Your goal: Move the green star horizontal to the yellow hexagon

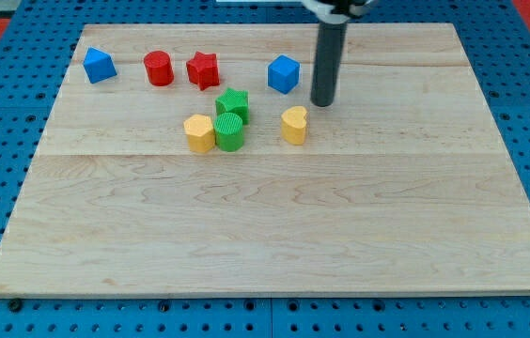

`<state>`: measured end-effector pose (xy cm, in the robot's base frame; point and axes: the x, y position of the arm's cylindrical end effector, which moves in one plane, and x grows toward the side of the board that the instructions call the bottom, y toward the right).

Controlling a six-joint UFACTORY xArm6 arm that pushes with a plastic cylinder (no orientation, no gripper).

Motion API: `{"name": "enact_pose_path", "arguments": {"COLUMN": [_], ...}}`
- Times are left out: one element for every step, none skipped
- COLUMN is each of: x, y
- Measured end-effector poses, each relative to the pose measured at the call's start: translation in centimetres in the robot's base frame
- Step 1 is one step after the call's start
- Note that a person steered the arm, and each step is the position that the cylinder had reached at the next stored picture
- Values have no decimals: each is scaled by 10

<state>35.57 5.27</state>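
My tip, bare dark rod end holding nothing, upper centre-right beside blue cube; green star above yellow hexagon.

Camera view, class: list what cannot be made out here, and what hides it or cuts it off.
- Arm above the rod: cut off by the view's top edge; only my tip and the rod show.
- Green star: its lower part is hidden by the green cylinder.
- Yellow hexagon against the green cylinder: touching or apart, too close to tell.
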Motion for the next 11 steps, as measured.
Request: {"name": "enact_pose_path", "arguments": {"x": [-1,7,7,29,35,39,26,40,57,80,122], "y": [-60,-124,-181,-203,-200,-202,-214,-216,-215,-200,-152]}}
